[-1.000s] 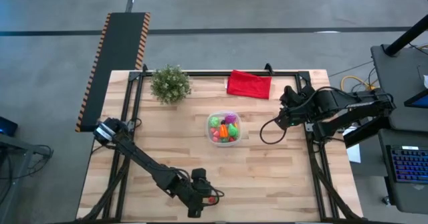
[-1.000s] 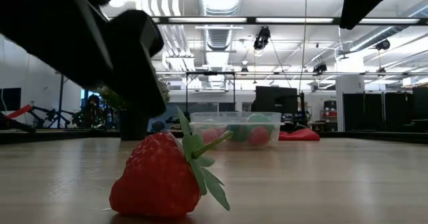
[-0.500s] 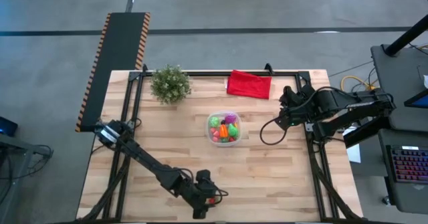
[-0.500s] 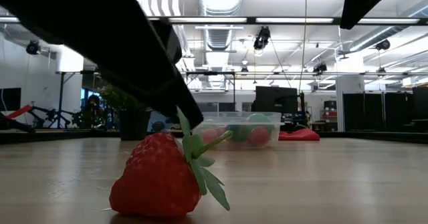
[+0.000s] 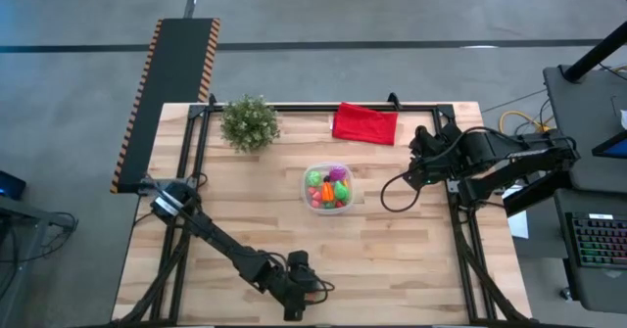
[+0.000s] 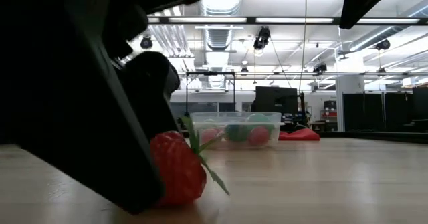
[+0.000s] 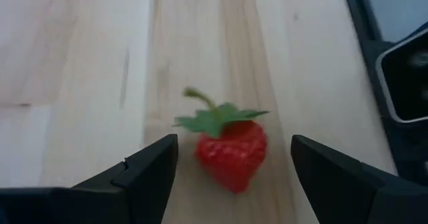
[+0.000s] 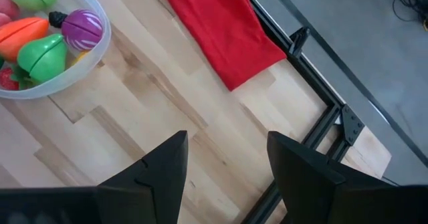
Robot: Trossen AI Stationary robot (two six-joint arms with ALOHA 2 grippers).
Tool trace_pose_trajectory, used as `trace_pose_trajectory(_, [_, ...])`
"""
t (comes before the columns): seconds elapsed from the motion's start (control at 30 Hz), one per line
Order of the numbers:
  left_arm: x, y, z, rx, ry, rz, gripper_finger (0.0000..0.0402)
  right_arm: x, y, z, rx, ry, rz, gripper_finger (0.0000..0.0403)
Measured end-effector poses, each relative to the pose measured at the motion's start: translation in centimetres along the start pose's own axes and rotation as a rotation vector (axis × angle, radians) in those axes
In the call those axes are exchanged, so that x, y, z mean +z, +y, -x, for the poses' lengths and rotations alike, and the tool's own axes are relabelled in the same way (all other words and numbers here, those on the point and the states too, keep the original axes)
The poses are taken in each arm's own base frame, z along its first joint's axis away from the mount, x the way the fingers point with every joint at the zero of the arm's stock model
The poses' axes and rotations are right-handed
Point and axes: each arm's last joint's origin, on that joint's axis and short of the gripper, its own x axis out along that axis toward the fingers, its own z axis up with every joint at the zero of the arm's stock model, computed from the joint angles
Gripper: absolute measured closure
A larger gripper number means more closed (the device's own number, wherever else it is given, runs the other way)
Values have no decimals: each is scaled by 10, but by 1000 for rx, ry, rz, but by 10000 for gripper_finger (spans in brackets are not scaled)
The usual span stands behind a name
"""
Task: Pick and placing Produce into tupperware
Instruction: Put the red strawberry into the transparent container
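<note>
A red toy strawberry (image 7: 231, 154) with a green leafy top lies on its side on the wooden table near the near edge (image 5: 312, 294). My left gripper (image 7: 232, 140) stands open and slants down over it. One finger is on each side of the strawberry and neither touches it. In the low view one dark finger hides the strawberry's (image 6: 179, 177) left part. The round clear tupperware (image 5: 306, 176) stands at mid-table and holds several produce pieces (image 8: 40, 50). My right gripper (image 8: 227, 164) waits open, high above the table's right side (image 5: 416, 162).
A bushy potted plant (image 5: 249, 122) stands at the far left of the table, and a folded red cloth (image 5: 364, 122) lies at the far edge. Black frame rails (image 5: 460, 259) run along the table's sides. Bare wood lies between the strawberry and the tupperware.
My left gripper has come down toward the strawberry, still open, and its fingers now stand on either side of it. The strawberry lies where it was.
</note>
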Motion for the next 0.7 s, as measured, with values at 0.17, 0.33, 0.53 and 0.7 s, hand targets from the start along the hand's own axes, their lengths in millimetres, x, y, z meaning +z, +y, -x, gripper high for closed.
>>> trace_pose_trajectory(0.17, [2, -2, 3, 14, -23, 1, 142, 0, 0, 0, 0, -1, -1, 204])
trace_pose_trajectory(0.33, [5, -1, 5, 36, -44, 6, 184, 1, 0, 0, -9, -13, -2, 204])
trace_pose_trajectory(0.53, [2, 0, 4, 33, -34, 3, 230, 1, 0, 0, -8, -15, -4, 204])
trace_pose_trajectory(0.7, [1, 1, 4, 36, -31, 4, 248, 1, 0, 0, -7, -15, -4, 204])
